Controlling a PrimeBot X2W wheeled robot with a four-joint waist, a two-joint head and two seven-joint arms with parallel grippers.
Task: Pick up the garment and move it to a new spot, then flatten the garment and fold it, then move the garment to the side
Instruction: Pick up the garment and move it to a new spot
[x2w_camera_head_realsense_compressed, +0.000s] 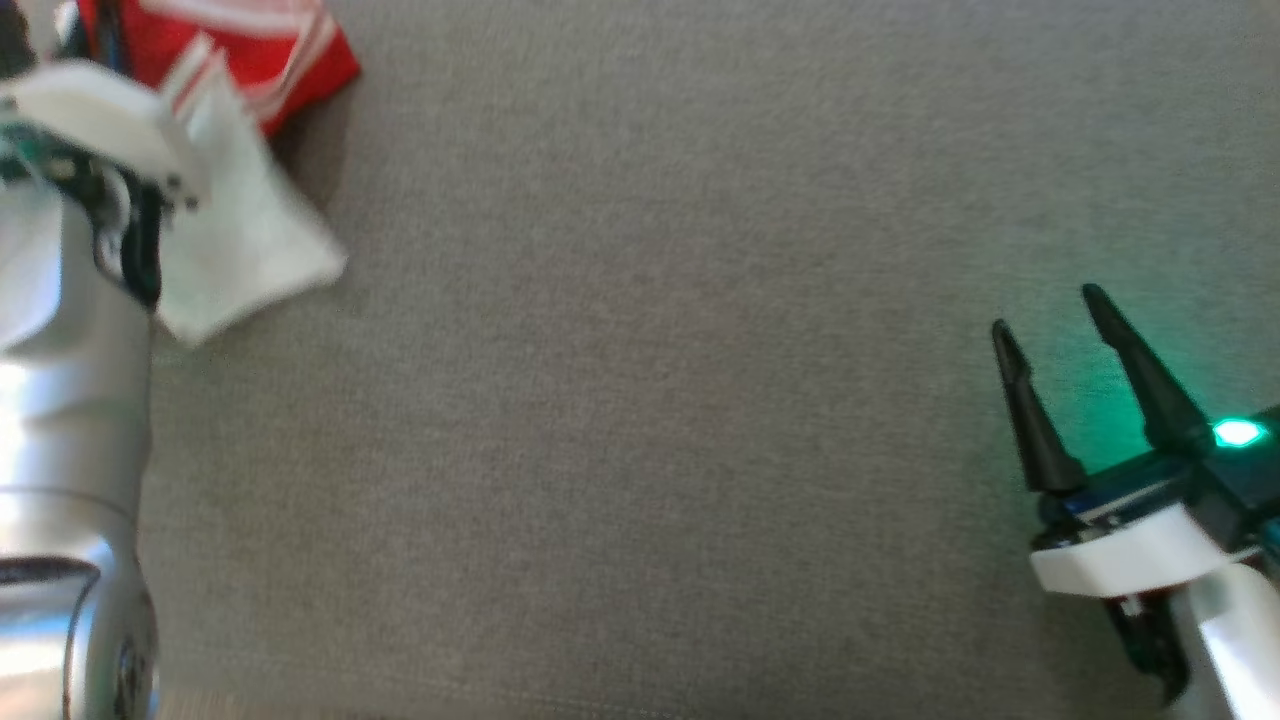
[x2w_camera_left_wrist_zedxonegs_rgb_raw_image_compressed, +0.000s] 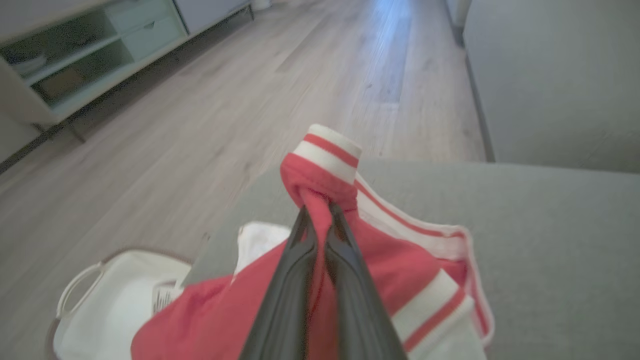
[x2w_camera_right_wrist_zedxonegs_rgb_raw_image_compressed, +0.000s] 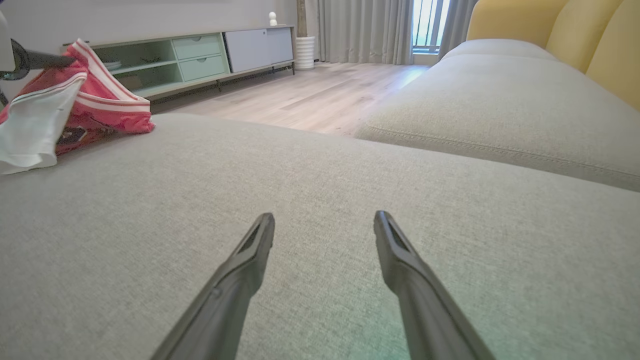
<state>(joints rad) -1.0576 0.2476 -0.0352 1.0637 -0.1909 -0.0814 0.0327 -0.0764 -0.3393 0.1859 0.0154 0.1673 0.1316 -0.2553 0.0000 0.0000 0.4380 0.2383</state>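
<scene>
The garment (x2w_camera_left_wrist_zedxonegs_rgb_raw_image_compressed: 400, 265) is red with white striped bands and a white panel. My left gripper (x2w_camera_left_wrist_zedxonegs_rgb_raw_image_compressed: 317, 210) is shut on a bunched red fold of it, just under a striped cuff, and holds it up over the corner of the grey cushion (x2w_camera_left_wrist_zedxonegs_rgb_raw_image_compressed: 525, 240). In the head view the garment (x2w_camera_head_realsense_compressed: 250, 60) hangs at the top left beside my left forearm (x2w_camera_head_realsense_compressed: 60, 350), its white panel drooping onto the cushion. My right gripper (x2w_camera_head_realsense_compressed: 1045, 312) hovers open at the lower right, nothing between its fingers. In the right wrist view the right gripper (x2w_camera_right_wrist_zedxonegs_rgb_raw_image_compressed: 325, 216) stands open and the garment (x2w_camera_right_wrist_zedxonegs_rgb_raw_image_compressed: 95, 100) is far left.
A white basket (x2w_camera_left_wrist_zedxonegs_rgb_raw_image_compressed: 115, 300) stands on the wooden floor below the cushion's corner. A pale green sideboard (x2w_camera_right_wrist_zedxonegs_rgb_raw_image_compressed: 200, 55) lines the far wall. A grey sofa seat (x2w_camera_right_wrist_zedxonegs_rgb_raw_image_compressed: 500, 100) with yellow backrests (x2w_camera_right_wrist_zedxonegs_rgb_raw_image_compressed: 550, 25) lies beyond the cushion. The cushion's grey top (x2w_camera_head_realsense_compressed: 650, 400) stretches wide between the arms.
</scene>
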